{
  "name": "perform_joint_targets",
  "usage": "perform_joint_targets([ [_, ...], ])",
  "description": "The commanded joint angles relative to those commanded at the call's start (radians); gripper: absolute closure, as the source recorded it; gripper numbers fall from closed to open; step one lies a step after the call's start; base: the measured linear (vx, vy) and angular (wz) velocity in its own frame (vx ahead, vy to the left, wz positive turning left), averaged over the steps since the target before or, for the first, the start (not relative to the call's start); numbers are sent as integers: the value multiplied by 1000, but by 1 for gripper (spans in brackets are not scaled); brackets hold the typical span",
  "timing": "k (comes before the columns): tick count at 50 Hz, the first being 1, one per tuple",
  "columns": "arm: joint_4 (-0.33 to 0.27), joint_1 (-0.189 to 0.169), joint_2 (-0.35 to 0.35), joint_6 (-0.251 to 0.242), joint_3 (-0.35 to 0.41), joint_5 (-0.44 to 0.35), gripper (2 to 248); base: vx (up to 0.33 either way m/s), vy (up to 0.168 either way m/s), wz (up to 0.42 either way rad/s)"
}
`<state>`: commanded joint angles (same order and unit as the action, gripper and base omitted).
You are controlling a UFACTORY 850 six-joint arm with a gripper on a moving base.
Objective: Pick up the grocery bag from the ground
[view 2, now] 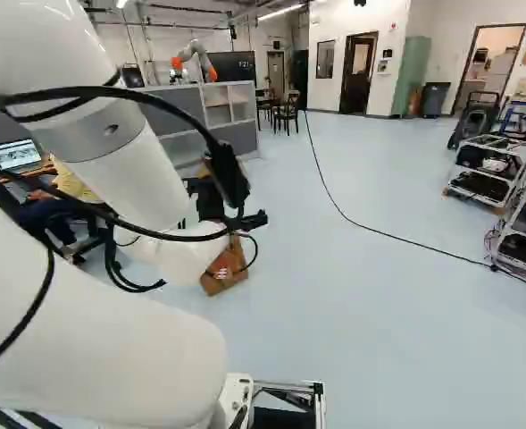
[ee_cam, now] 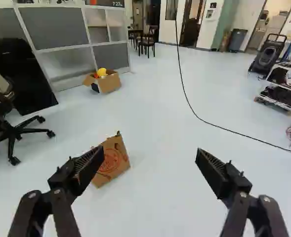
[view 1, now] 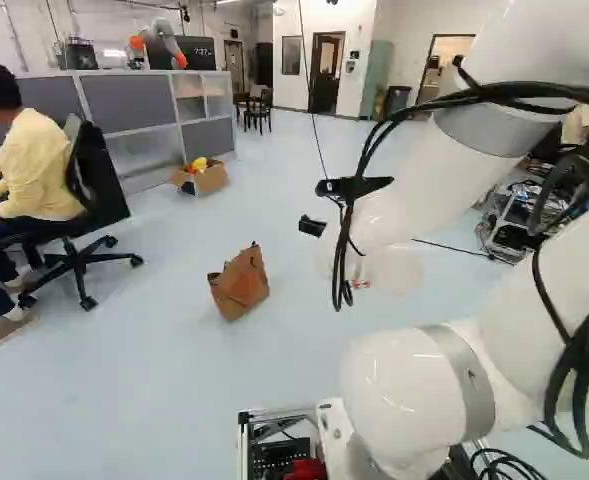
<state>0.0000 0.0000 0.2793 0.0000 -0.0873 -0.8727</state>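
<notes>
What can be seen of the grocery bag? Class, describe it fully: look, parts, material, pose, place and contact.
The bag looks like brown paper, creased, with a red round print on one side. A small bit sticks up at its top; whether that is a handle is unclear. It stands tilted on the pale floor, which alone seems to touch it. The open gripper does not hold it; one finger partly covers it in the wrist view. Its contents cannot be seen.
</notes>
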Motion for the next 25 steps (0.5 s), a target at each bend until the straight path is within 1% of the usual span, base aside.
perform_joint_targets([
  [25,0,0,0,0,0,0,3,0,0,0],
])
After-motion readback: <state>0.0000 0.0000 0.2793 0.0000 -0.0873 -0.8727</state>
